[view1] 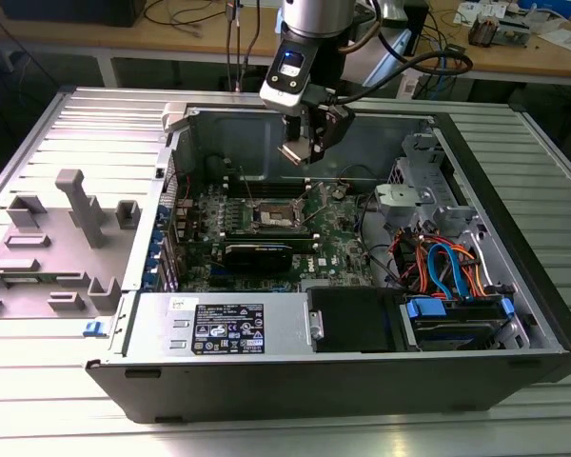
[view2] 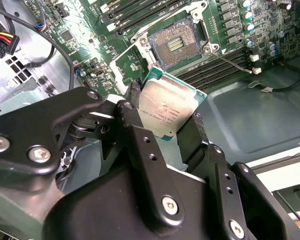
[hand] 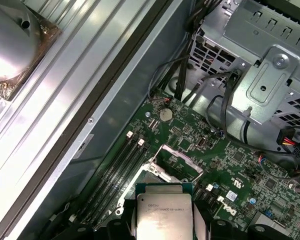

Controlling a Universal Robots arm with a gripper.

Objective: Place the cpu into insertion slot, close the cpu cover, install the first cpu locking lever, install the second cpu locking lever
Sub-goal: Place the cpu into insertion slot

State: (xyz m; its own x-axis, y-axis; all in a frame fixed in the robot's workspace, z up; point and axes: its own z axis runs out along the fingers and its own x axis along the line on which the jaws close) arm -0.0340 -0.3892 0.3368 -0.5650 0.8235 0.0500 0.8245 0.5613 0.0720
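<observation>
My gripper [view1: 302, 150] hangs above the motherboard inside the open computer case, shut on the cpu [view1: 293, 152]. In both wrist views the cpu [view2: 165, 100] [hand: 162, 212] is a silvery square chip pinched at its edges between black fingers [view2: 132, 107]. The insertion slot [view1: 269, 217] [view2: 174, 42] lies open below it, its contact field bare. The cpu cover [hand: 176, 162] stands raised at the socket's edge. Thin locking levers [view2: 230, 60] stick out beside the socket.
A black graphics card [view1: 257, 255] lies just in front of the socket and memory slots [hand: 117, 170] run beside it. The power supply [view1: 224, 326], drive cage [view1: 457, 314] and cables [view1: 438, 262] crowd the case. A grey fixture [view1: 71, 219] sits at the exterior view's left.
</observation>
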